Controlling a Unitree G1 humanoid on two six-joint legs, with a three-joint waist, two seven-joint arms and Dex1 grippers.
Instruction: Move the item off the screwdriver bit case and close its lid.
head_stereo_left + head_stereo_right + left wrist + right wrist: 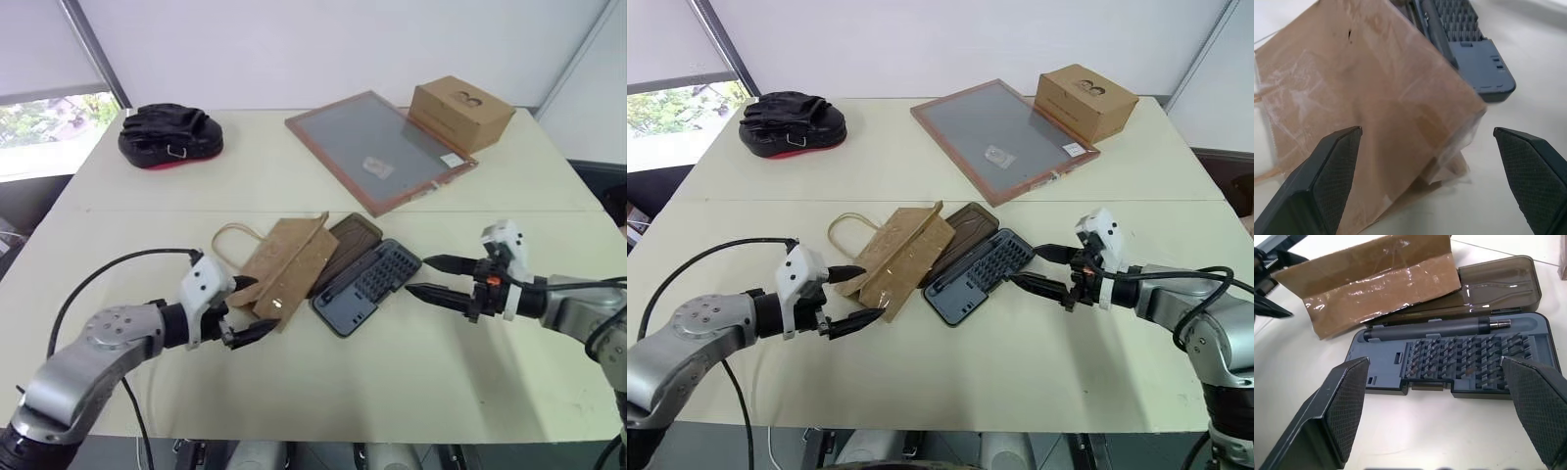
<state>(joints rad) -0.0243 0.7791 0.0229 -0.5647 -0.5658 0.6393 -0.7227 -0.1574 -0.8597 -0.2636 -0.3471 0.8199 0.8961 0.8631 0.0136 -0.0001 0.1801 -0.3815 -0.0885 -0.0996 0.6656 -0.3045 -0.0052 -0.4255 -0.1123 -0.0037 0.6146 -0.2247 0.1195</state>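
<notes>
The paper bag lies on the open lid, and the left end effector is right next to it.

The paper bag (287, 262) lies partly on the brown lid (345, 242) of the bit case (366, 285), in the middle of the bench (323, 382). Its long side runs from near the left end effector (247, 309) up and away toward the lid. The left end effector is spread wide and holds nothing; the bag's near corner sits just in front of it. The right end effector (431, 279) is also spread wide and empty, just beside the tray, on the far side from the bag. So the left arm is nearer to the bag.
</notes>
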